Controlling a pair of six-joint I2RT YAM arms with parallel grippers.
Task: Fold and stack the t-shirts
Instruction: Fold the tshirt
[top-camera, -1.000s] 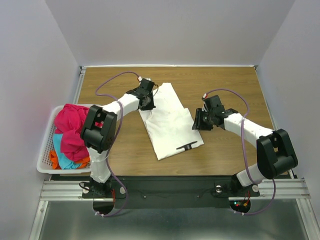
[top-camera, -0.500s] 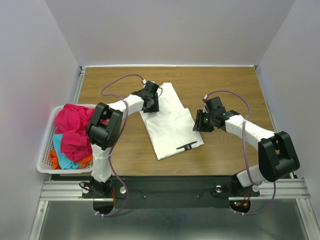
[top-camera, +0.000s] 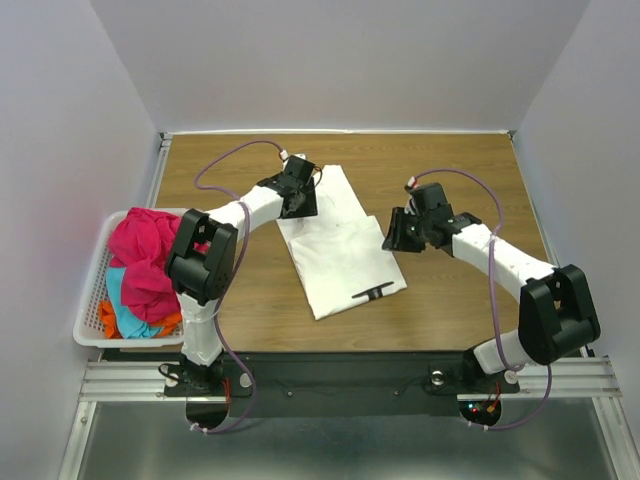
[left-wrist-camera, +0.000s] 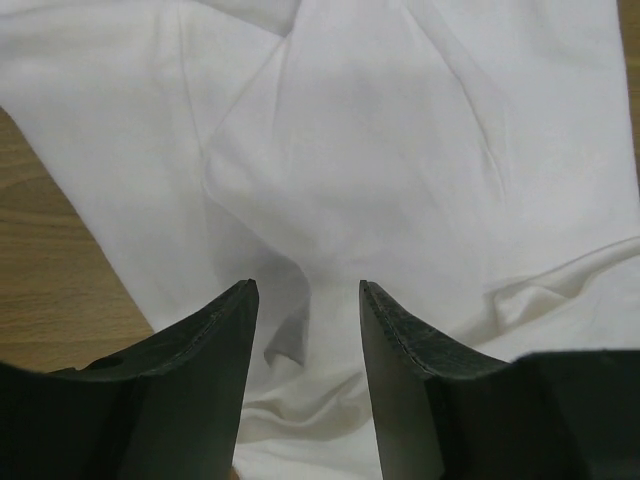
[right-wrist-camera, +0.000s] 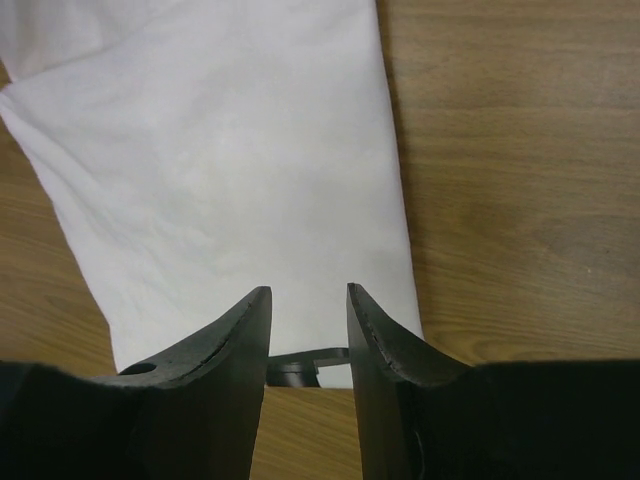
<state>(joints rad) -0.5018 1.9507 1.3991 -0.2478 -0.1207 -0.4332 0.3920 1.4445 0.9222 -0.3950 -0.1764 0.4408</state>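
One wooden table, set in a white-walled booth. On its middle, a large white t-shirt, folded into a long strip and lying flat on the wood, slanting from the far middle toward the near right, creased at the far end. At the left edge of the table, a white lattice basket, heaped with more clothes: a pink t-shirt on top and bulging over the rim, a cyan t-shirt under it, an orange t-shirt lowest, at the near corner. Left arm bent over from the near left, right arm from the near right, both reaching to the white t-shirt. Left pincer over the far left part of that t-shirt, jaws parted to a middling gap, nothing clamped between them, only rumpled cloth beneath; whether the tips touch the cloth, impossible to tell. Right pincer at the right edge of the same t-shirt, about midway along it, jaws likewise parted and gripping nothing, smooth cloth below and bare wood just to one side. Smallest of all, a black mark by the near end of the white t-shirt, showing between the right fingertips in the wrist view.
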